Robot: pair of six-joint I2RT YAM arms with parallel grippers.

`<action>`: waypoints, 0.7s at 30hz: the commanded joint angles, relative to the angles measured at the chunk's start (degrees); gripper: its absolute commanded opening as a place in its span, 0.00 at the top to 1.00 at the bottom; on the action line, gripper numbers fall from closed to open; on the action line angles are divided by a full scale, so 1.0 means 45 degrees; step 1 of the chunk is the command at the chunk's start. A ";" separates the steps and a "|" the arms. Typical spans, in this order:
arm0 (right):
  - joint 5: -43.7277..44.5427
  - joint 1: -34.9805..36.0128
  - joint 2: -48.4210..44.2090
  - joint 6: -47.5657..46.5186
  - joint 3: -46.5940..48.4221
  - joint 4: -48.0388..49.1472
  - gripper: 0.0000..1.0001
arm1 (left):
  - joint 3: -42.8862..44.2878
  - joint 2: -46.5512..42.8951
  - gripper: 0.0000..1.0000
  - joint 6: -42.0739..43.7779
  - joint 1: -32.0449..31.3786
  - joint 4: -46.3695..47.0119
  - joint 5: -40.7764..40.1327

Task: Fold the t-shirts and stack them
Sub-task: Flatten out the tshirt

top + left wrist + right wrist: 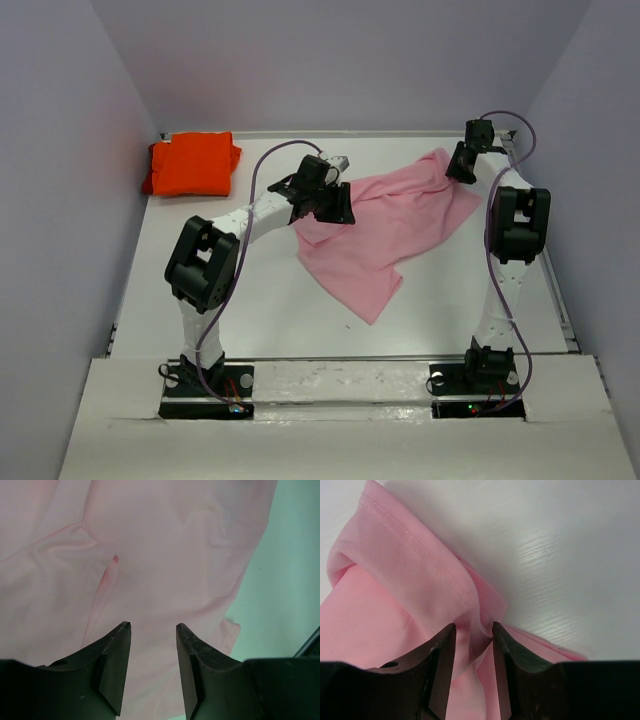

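Note:
The light pink t-shirt (390, 235) lies spread diagonally across the middle of the table. The bright orange t-shirt (192, 163) lies folded at the back left corner. My left gripper (335, 205) is open just over the pink shirt's left part, and the cloth (165, 555) lies flat under its fingers (117, 650). My right gripper (462, 165) is at the shirt's far right corner. Its jaws stand apart with a raised fold of pink cloth (482, 630) between them, and the fold touches the right finger (507, 650). The hem (415, 545) runs up to the left.
The white table (260, 300) is walled in by pale panels on the left, back and right. The right arm's upright links (515, 225) stand beside the shirt's right edge. Bare tabletop (570, 545) shows beyond the right gripper.

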 commanded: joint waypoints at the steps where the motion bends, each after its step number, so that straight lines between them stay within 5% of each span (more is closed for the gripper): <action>1: -0.0120 -0.0081 -0.0546 -0.0145 0.0711 0.0514 0.59 | 0.0449 -0.0494 0.49 0.0135 -0.0033 0.0271 0.0296; 15: -0.0511 -0.0081 -0.0585 -0.0087 0.0711 0.0552 0.60 | 0.0469 -0.0514 0.49 0.0136 -0.0052 0.0233 0.0296; 18: -0.0667 -0.0081 -0.0526 -0.0048 0.0692 0.0553 0.75 | 0.0469 -0.0514 0.49 0.0136 -0.0033 0.0233 0.0296; 19: -0.0687 -0.0081 -0.0507 -0.0048 0.0672 0.0553 0.94 | 0.0469 -0.0514 0.49 0.0136 -0.0033 0.0252 0.0296; 21: -0.0706 -0.0081 -0.0526 -0.0009 0.0594 0.0572 1.00 | 0.0469 -0.0495 0.49 0.0155 -0.0052 0.0233 0.0276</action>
